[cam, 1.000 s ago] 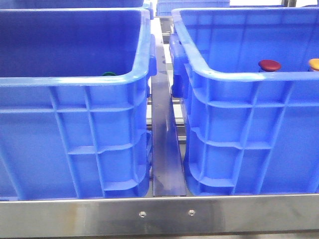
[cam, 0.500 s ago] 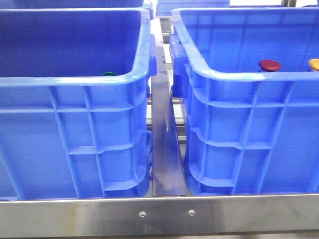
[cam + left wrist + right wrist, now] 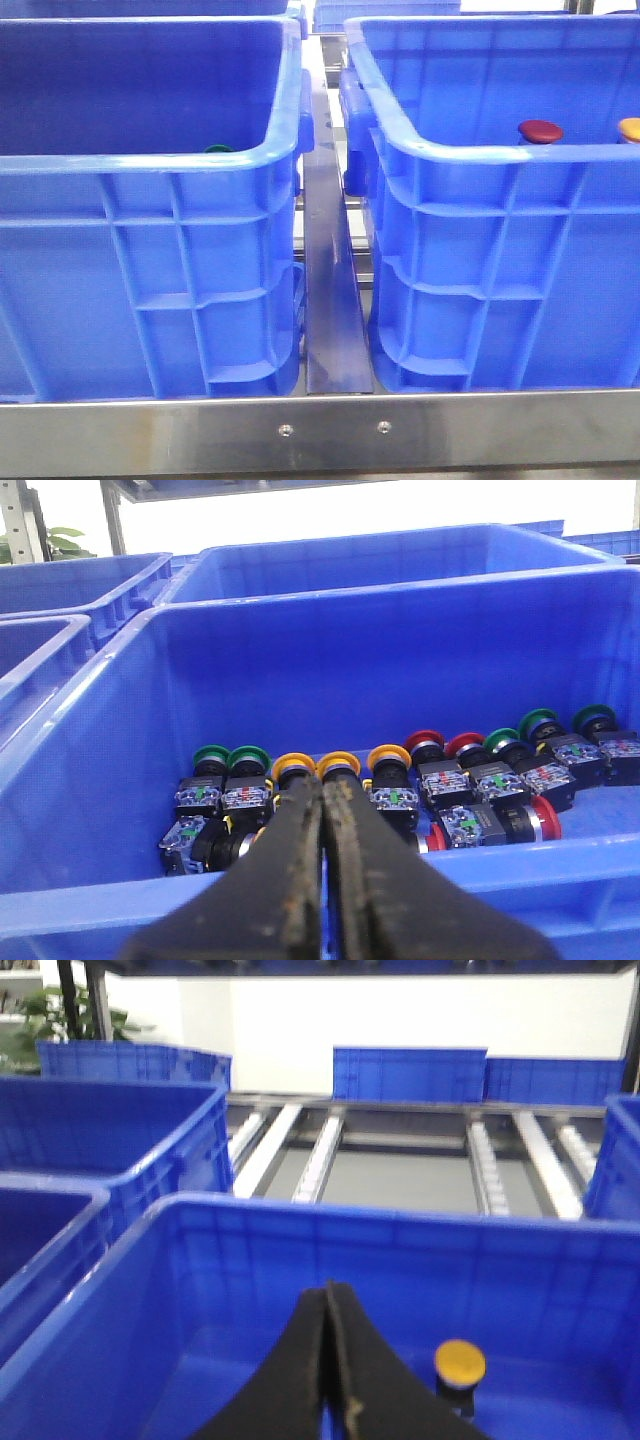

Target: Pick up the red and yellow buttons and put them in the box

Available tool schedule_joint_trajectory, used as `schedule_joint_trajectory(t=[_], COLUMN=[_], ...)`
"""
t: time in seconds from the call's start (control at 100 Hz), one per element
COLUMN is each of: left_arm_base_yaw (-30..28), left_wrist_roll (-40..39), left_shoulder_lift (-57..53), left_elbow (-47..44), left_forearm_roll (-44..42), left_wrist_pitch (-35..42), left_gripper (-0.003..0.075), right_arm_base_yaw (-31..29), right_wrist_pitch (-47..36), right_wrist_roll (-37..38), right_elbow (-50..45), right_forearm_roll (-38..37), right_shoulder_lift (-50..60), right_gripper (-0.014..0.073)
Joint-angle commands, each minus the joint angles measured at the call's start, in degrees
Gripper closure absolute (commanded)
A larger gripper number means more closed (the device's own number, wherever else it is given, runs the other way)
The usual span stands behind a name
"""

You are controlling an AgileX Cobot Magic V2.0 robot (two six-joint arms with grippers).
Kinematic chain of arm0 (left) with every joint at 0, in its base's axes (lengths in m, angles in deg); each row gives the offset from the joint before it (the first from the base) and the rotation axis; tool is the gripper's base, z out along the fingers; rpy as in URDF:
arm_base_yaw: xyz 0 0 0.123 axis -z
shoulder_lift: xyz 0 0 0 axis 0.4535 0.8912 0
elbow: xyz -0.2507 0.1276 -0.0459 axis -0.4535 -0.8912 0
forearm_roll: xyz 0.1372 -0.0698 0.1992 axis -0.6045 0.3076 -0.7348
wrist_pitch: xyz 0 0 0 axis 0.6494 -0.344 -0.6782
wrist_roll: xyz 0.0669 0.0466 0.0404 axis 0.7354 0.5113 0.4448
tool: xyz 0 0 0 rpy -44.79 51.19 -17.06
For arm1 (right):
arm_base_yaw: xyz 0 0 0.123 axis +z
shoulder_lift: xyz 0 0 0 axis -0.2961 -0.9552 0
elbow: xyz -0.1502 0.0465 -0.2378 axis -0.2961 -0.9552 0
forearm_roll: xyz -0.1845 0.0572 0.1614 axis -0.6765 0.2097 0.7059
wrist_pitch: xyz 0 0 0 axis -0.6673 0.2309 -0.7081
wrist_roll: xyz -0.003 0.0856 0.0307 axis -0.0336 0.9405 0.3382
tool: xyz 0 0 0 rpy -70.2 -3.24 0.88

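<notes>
In the left wrist view my left gripper (image 3: 323, 780) is shut and empty. It hangs over the near rim of a blue crate (image 3: 120, 690) that holds several yellow buttons (image 3: 388, 757), red buttons (image 3: 424, 742) and green-capped ones (image 3: 211, 755) in a row. My right gripper (image 3: 328, 1290) is also shut on nothing, inside the box (image 3: 250, 1250), with one yellow button (image 3: 460, 1362) standing just beside it. From the front, a red button (image 3: 540, 130) and a yellow button (image 3: 630, 128) show above the near wall of the right-hand box (image 3: 480, 150). Neither gripper appears in the front view.
The left crate (image 3: 150, 160) shows a green cap (image 3: 219, 148) at its near rim. A metal rail (image 3: 330, 290) runs between the two crates and a steel bar (image 3: 320, 430) crosses the front. More blue crates (image 3: 410, 1072) and roller tracks (image 3: 320, 1150) lie behind.
</notes>
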Motion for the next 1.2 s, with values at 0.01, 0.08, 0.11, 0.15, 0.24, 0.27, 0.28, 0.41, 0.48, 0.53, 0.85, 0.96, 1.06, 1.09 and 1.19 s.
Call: schedule_joint_trajectory(t=[0.01, 0.08, 0.11, 0.15, 0.24, 0.27, 0.28, 0.41, 0.48, 0.53, 0.85, 0.96, 1.06, 1.09, 1.19], left_arm_base_yaw=[0.31, 0.31, 0.31, 0.31, 0.31, 0.31, 0.31, 0.31, 0.31, 0.31, 0.31, 0.31, 0.31, 0.31, 0.31], left_wrist_roll=[0.10, 0.10, 0.10, 0.10, 0.10, 0.10, 0.10, 0.10, 0.10, 0.10, 0.10, 0.10, 0.10, 0.10, 0.10], left_shoulder_lift=[-1.61, -1.61, -1.61, -1.61, -1.61, -1.61, -1.61, -1.61, -1.61, -1.61, -1.61, -1.61, -1.61, -1.61, -1.61], left_elbow=[-1.16, -1.16, -1.16, -1.16, -1.16, -1.16, -1.16, -1.16, -1.16, -1.16, -1.16, -1.16, -1.16, -1.16, -1.16], left_forearm_roll=[0.53, 0.53, 0.53, 0.53, 0.53, 0.53, 0.53, 0.53, 0.53, 0.53, 0.53, 0.53, 0.53, 0.53, 0.53], left_wrist_pitch=[4.64, 4.64, 4.64, 4.64, 4.64, 4.64, 4.64, 4.64, 4.64, 4.64, 4.64, 4.64, 4.64, 4.64, 4.64], left_gripper=[0.0741, 0.0741, 0.0741, 0.0741, 0.0741, 0.0741, 0.0741, 0.0741, 0.0741, 0.0741, 0.0741, 0.0741, 0.0741, 0.0741, 0.0741], right_arm_base_yaw=[0.22, 0.22, 0.22, 0.22, 0.22, 0.22, 0.22, 0.22, 0.22, 0.22, 0.22, 0.22, 0.22, 0.22, 0.22], right_wrist_pitch=[-0.18, -0.18, -0.18, -0.18, -0.29, -0.35, -0.35, -3.26, -6.45, -8.96, -13.38, -14.86, -18.02, -19.09, -19.18], right_wrist_roll=[21.92, 33.50, 37.48, 42.48, 49.45, 50.61, 50.79, 52.09, 52.73, 53.24, 61.71, 62.41, 62.52, 62.52, 62.66], right_elbow=[1.34, 1.34, 1.34, 1.34, 1.30, 1.15, 1.15, -1.88, -5.05, -7.67, -21.55, -24.37, -27.04, -27.78, -27.80], right_forearm_roll=[-20.75, -31.78, -35.54, -40.66, -48.64, -50.11, -50.66, -52.10, -52.10, -52.10, -59.47, -59.60, -59.60, -59.60, -59.60], right_shoulder_lift=[-0.10, 0.47, 0.88, 1.58, 3.47, 4.08, 4.26, 7.95, 10.53, 12.65, 25.18, 27.58, 27.51, 27.51, 27.51], right_gripper=[0.0662, 0.0662, 0.0662, 0.0662, 0.0662, 0.0662, 0.0662, 0.0662, 0.0662, 0.0662, 0.0662, 0.0662, 0.0662, 0.0662, 0.0662])
